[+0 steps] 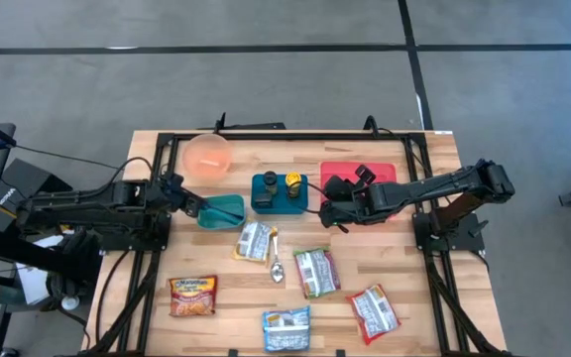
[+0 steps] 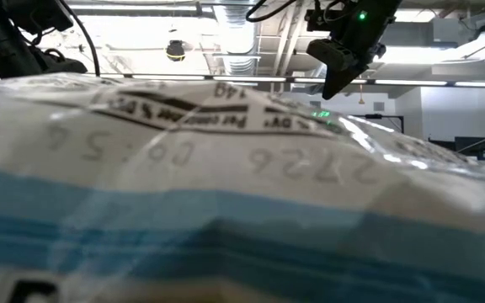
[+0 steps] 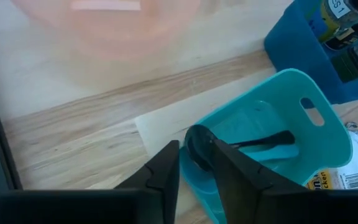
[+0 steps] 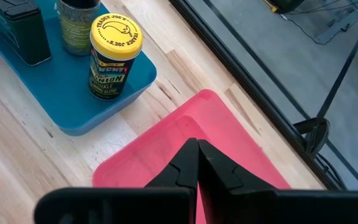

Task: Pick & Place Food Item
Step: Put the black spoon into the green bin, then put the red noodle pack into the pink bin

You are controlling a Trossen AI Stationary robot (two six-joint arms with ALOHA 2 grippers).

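Over the teal tray [image 3: 272, 134], your left gripper [image 3: 194, 165] has its fingers slightly parted around a black spoon [image 3: 229, 144] lying in it. Your right gripper [image 4: 197, 165] hovers fully closed, empty, above the red tray [image 4: 229, 134]; food packets [image 1: 315, 270] lie nearer the front edge.

My two arms are dark, matte and jointed, with black cables looped beside their bases, each ending in a pair of black wedge-shaped fingers [image 3: 166, 171], and a small green light glows on the right arm's wrist housing [image 2: 361, 15].
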